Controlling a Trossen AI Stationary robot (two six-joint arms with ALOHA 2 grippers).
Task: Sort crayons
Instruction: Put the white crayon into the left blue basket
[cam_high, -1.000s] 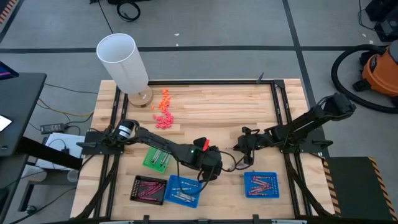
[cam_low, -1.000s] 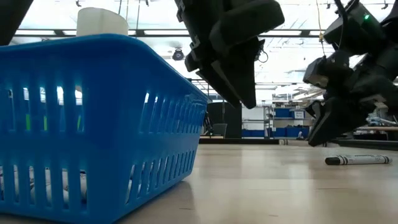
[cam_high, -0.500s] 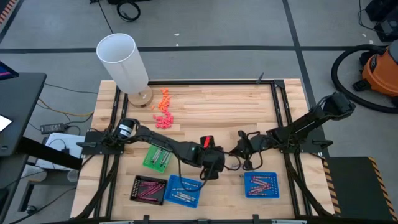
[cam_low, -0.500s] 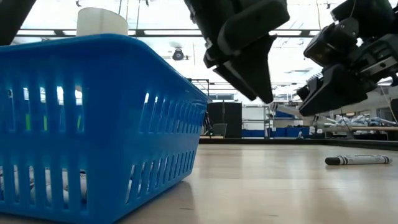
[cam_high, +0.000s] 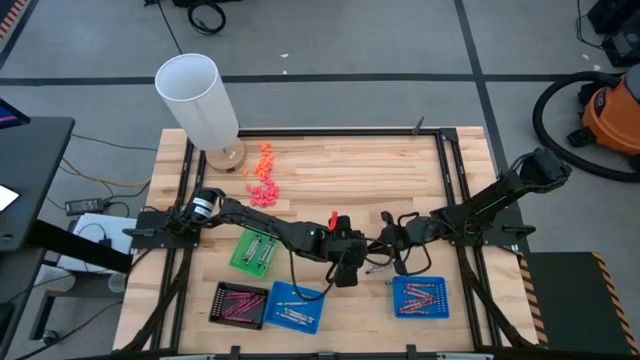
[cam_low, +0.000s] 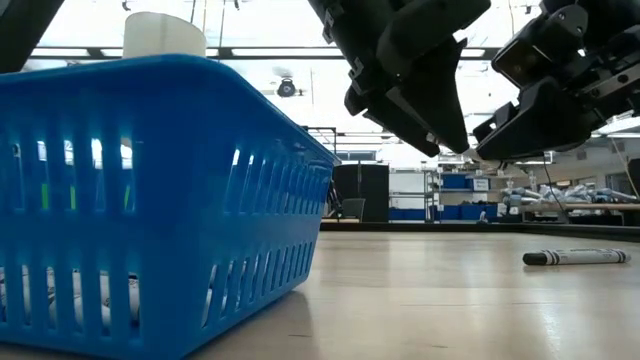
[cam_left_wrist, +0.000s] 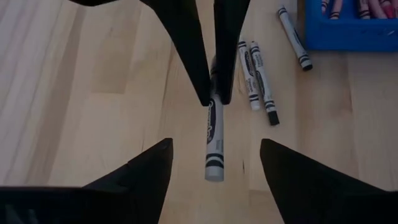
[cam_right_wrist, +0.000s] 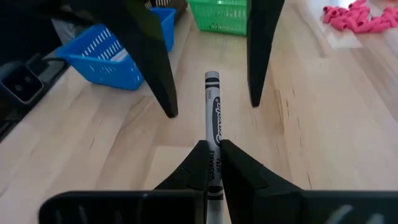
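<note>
From above, the left gripper (cam_high: 352, 272) and the right gripper (cam_high: 378, 254) are seen close together near the middle of the wooden table (cam_high: 350, 170), between the blue basket (cam_high: 296, 307) at the front and the blue tray (cam_high: 419, 297) of pinkish-red crayons further right; a black tray (cam_high: 240, 303) of maroon crayons and a green basket (cam_high: 254, 252) lie to the left, and a white cylinder (cam_high: 197, 99) stands at the back corner beside a heap of orange and pink bits (cam_high: 263, 178).

At table height, the blue basket (cam_low: 150, 200) fills the left half; both dark grippers hang above the tabletop, their tips almost meeting, and a single grey crayon (cam_low: 575, 257) is seen lying flat on the wood to the right.

Through the left wrist camera, the left gripper's fingers (cam_left_wrist: 149, 174) are held wide apart on either side of a silvery-grey crayon (cam_left_wrist: 214, 146); that crayon is pinched at its far end by the right gripper's closed fingers (cam_left_wrist: 189, 50); three more grey crayons (cam_left_wrist: 256, 81) lie loose on the table nearby, beside the blue tray (cam_left_wrist: 348, 31).

Through the right wrist camera, the right gripper (cam_right_wrist: 212, 163) is closed on the grey crayon (cam_right_wrist: 214, 118), which points forward between the left gripper's two spread fingers (cam_right_wrist: 158, 74); the blue basket (cam_right_wrist: 118, 50), green basket (cam_right_wrist: 224, 15) and pink bits (cam_right_wrist: 360, 15) are seen beyond.
</note>
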